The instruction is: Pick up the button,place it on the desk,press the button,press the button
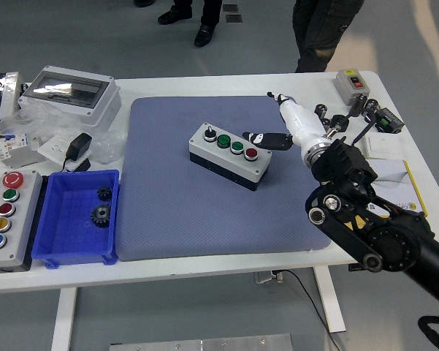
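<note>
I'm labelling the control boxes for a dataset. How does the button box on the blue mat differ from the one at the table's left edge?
The button box on the mat has four controls: a black one, two green, one red. The left-edge button box has five, including yellow and blue. The mat box lies diagonally with a dark base and the right robot hand at its red end; the left-edge box lies along the table edge, untouched. Both have grey tops.
</note>
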